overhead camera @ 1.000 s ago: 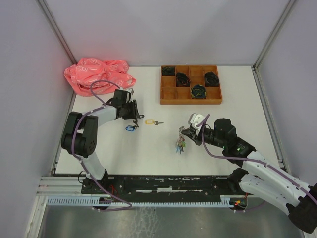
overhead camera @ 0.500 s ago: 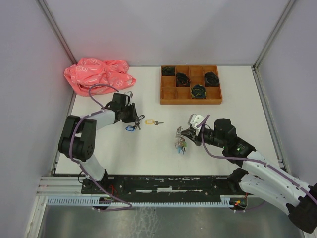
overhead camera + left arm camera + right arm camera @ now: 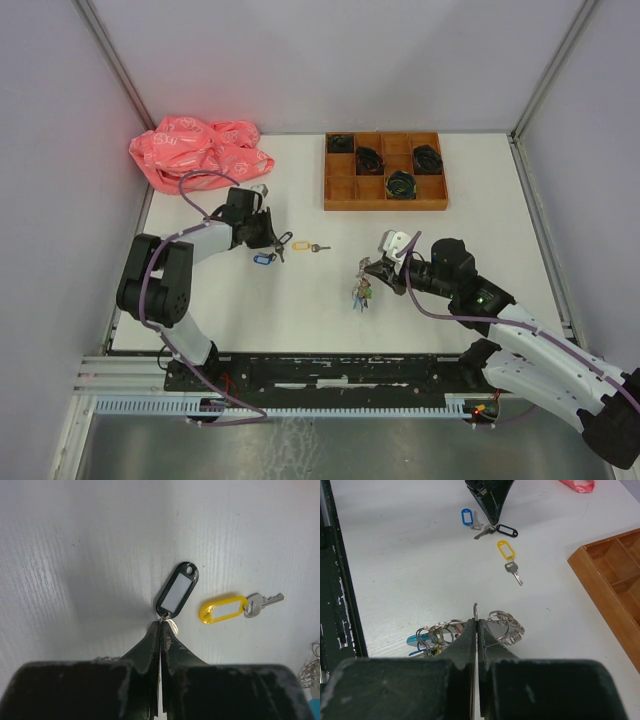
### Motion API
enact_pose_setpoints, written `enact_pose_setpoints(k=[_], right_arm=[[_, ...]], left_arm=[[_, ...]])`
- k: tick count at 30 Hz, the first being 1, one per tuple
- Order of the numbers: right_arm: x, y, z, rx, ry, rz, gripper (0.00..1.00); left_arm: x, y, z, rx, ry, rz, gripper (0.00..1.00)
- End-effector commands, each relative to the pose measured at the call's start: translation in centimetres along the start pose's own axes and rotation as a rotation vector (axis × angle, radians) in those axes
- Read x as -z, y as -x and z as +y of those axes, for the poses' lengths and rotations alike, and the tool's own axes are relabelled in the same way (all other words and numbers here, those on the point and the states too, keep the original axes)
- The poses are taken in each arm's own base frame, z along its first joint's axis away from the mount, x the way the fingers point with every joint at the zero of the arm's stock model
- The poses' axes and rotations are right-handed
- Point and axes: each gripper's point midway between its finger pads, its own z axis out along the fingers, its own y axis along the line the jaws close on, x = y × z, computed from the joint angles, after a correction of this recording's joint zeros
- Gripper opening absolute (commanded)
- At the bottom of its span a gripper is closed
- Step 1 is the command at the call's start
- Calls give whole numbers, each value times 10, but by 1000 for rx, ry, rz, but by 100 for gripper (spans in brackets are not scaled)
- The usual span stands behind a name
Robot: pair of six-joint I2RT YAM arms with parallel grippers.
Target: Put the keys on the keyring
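**Three loose keys on the table, keyring pinched by the right arm**

Nearest the arm bases, the right gripper (image 3: 476, 621) has its fingers pressed together on one wire ring of the keyring (image 3: 437, 632). That ring stands upright between the fingertips. The rest of the bunch, with its silvery loops, a light-blue piece and small coloured tags, hangs just below the fingertips, on both sides of them in the wrist view.

Farther out and to the left, the keys lie close together. The left gripper (image 3: 160, 628) points down at them with its fingers closed tight. The tips meet at the lower end of the black-tagged key (image 3: 177, 589), where the tag joins the silver key head. Whether they actually nip it cannot be told. The blue-tagged key (image 3: 466, 517) lies just beside that gripper on the near side. The yellow-tagged key (image 3: 223, 609) lies flat near the black tag on the side toward the keyring, not touching it, and is well apart from the keyring.

At the far edge of the table sits a wooden tray (image 3: 385, 204) with black coils (image 3: 402, 183) in several compartments, and a crumpled pink bag (image 3: 195, 150) lies in the far left corner
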Motion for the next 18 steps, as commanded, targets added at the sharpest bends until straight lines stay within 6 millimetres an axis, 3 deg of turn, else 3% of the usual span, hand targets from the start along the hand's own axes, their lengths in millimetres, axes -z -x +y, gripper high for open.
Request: enact_pose_setpoints(k=[1, 9, 15, 18], right_arm=[[3, 39, -9, 53, -22, -110, 1], [5, 42, -9, 62, -25, -119, 1], [6, 43, -8, 63, -20, -115, 1], [6, 41, -7, 61, -14, -109, 1]], left_arm=[[23, 19, -18, 23, -43, -64, 3], [90, 18, -20, -54, 25, -100, 3], [134, -24, -22, -16, 44, -12, 3], [148, -36, -39, 5, -4, 1, 3]])
